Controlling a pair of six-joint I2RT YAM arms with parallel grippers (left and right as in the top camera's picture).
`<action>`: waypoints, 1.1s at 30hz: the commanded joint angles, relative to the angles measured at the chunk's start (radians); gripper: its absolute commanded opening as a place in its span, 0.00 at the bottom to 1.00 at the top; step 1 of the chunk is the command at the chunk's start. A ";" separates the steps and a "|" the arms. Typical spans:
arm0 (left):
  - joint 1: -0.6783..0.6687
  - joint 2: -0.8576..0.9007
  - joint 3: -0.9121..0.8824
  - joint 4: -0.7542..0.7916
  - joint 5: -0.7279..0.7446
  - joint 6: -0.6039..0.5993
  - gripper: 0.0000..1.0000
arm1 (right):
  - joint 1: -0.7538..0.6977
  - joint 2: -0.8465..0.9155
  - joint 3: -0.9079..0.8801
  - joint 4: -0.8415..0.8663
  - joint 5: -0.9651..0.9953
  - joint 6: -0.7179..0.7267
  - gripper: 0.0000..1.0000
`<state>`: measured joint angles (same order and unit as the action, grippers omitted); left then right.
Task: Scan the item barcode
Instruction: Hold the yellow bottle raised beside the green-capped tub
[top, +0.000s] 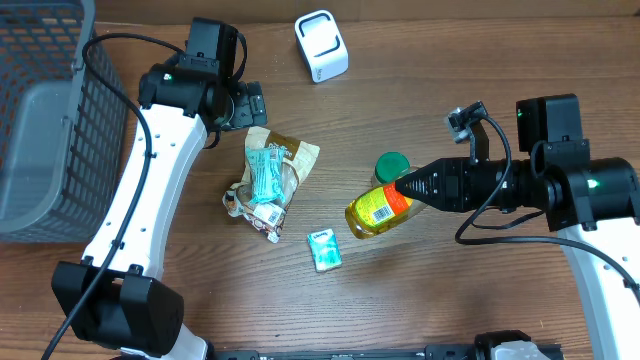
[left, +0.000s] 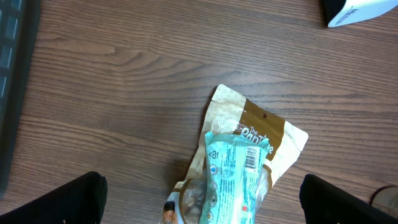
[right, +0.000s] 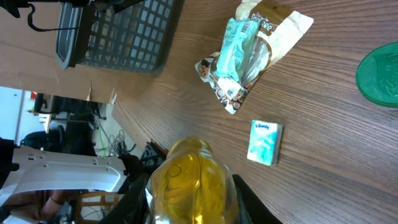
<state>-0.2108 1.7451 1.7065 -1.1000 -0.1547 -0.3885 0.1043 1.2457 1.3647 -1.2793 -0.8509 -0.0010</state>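
The right fingers (top: 405, 187) are closed narrowly on the neck end of the bottle (top: 378, 210), one pad on each side in the wrist view. From that grip the bottle's long axis runs left and slightly near, base leading, and it appears to hang clear of the surface (top: 480, 300). Its label faces up toward the overhead camera; the barcode sits on that face. The scanner (top: 321, 45) stands far and left of the bottle, well apart, so the label probably has to travel that way and turn toward it. The left fingers (top: 245, 108) are spread wide and empty over the snack bag (top: 275, 165), nearer the scanner but holding nothing.
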 joint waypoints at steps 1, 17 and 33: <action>-0.006 -0.012 0.017 0.000 -0.010 0.015 0.99 | -0.006 -0.011 -0.003 0.010 -0.043 -0.009 0.04; -0.006 -0.012 0.017 0.000 -0.010 0.015 1.00 | -0.006 -0.011 -0.003 -0.010 -0.040 -0.035 0.04; -0.006 -0.012 0.017 0.000 -0.010 0.015 1.00 | -0.006 -0.011 -0.003 -0.024 0.095 -0.034 0.04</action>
<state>-0.2108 1.7451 1.7065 -1.1000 -0.1547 -0.3882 0.1043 1.2457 1.3647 -1.3033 -0.7559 -0.0273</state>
